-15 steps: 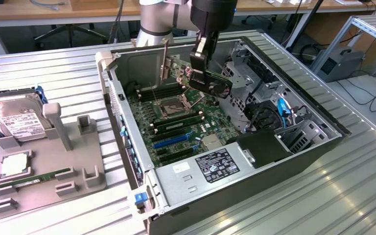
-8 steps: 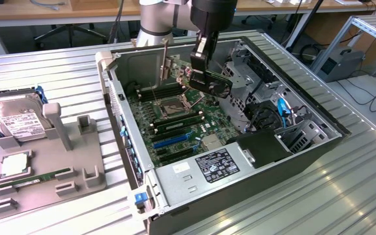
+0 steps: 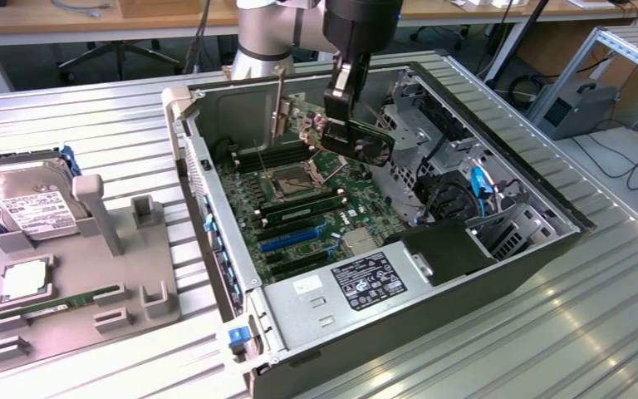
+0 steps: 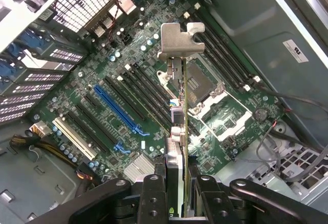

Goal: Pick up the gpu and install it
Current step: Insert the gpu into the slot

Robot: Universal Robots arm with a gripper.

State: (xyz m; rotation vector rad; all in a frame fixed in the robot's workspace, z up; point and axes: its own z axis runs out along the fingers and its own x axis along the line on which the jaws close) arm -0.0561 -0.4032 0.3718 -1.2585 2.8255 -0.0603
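Observation:
My gripper (image 3: 339, 116) hangs inside the open computer case (image 3: 497, 274), shut on the gpu (image 3: 364, 145). The gpu is a dark card with a narrow silver bracket (image 3: 278, 106) at one end. It is held on edge above the green motherboard (image 3: 296, 199), clear of it. In the wrist view the gpu (image 4: 177, 147) runs edge-on away from the gripper (image 4: 179, 203). Its bracket (image 4: 177, 42) is at the far end, with a black finger (image 4: 154, 198) on each side of the card. The long blue slot (image 4: 120, 108) lies beside the card's line, apart from it.
A grey fixture tray (image 3: 76, 283) stands at the exterior view's left. It holds a silver hard drive (image 3: 26, 204), a green RAM stick (image 3: 70, 301) and a square chip (image 3: 26, 283). Black and blue cables (image 3: 463, 187) and drive cages crowd the case's far side.

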